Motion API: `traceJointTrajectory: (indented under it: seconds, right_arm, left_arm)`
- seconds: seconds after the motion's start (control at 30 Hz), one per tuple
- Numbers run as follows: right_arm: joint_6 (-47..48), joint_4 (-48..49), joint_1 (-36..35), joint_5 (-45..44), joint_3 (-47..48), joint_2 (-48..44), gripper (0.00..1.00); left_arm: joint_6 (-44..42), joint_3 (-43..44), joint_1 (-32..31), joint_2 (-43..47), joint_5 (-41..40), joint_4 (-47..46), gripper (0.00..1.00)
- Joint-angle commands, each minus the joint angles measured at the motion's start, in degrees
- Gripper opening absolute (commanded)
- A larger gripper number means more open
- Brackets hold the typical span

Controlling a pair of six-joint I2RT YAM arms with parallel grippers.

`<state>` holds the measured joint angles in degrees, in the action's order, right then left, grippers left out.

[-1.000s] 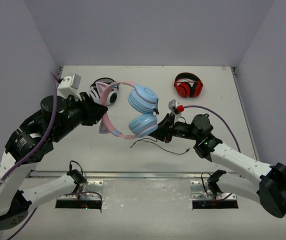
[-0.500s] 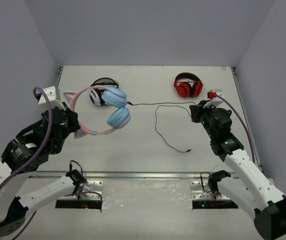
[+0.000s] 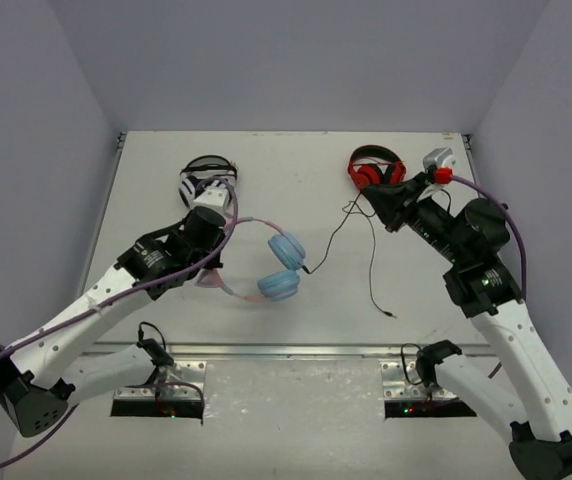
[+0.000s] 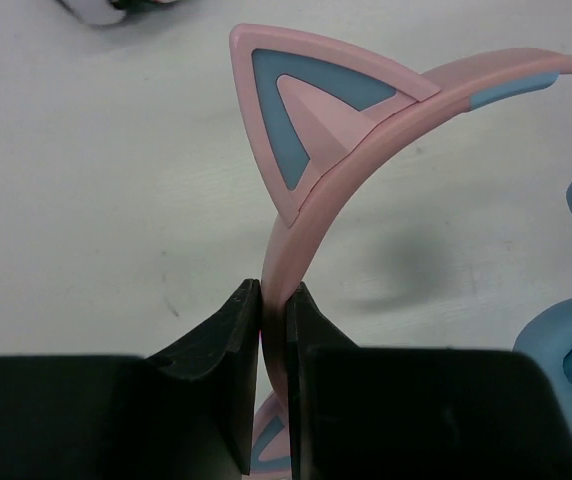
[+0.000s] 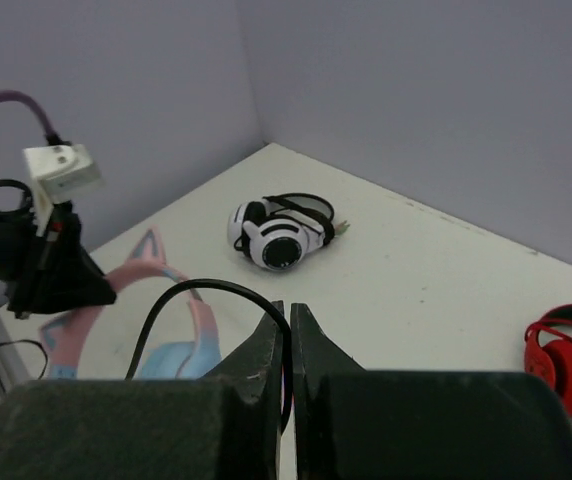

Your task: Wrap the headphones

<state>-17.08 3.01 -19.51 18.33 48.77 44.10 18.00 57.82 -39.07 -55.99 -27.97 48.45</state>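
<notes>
Two pinches hold this: the left jaws press together on the pink band of the headphones (image 3: 284,250) just under a cat ear (image 4: 316,110), with the earcups left of the bench's (image 3: 296,160) middle. Farther back, the right jaws squeeze the thin cable (image 5: 211,285) beside the red headphones (image 3: 374,172). Pulled taut, the cable could slip free or snag that red pair. Both wrist views show the band grip, and only the top view shows the plug end (image 3: 394,315) trailing loose.
</notes>
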Motion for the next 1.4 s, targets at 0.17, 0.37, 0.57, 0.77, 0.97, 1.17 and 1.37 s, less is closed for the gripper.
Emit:
traceJointTrajectory:
  seconds: [0.17, 0.37, 0.57, 0.77, 0.97, 1.17, 1.37]
  right_arm:
    - [8.46, -13.45, -6.15, 0.14, 11.07, 9.84, 0.01]
    - [10.49, -19.35, -13.61, -11.87, 17.58, 19.53, 0.01]
    - [4.61, -19.51, -14.68, -25.86, 15.91, 23.66, 0.01]
    - [2.58, -21.54, -16.97, -29.49, 16.62, 27.62, 0.01]
    - [0.21, -27.34, -18.37, -32.55, 18.81, 31.3, 0.01]
    - [-2.25, -29.81, -19.25, -37.58, 17.5, 32.89, 0.01]
    - [-2.7, -31.22, -20.13, -36.52, 19.42, 34.21, 0.01]
  left_arm:
    - [-10.35, -0.51, -6.18, -6.76, 21.19, -16.89, 0.0]
    - [-11.32, 0.36, -16.64, -12.83, 26.47, -17.59, 0.0]
    - [-11.23, 1.5, -18.76, -12.04, 29.45, -19.35, 0.0]
    - [-11.06, 2.38, -20.43, -12.04, 28.76, -19.88, 0.0]
    - [-10.27, 3.34, -20.35, -10.55, 24.81, -20.15, 0.0]
    - [-9.3, 3.53, -20.43, -7.3, 21.02, -22.95, 0.0]
    - [-8.95, 3.52, -20.43, -5.98, 21.37, -24.8, 0.0]
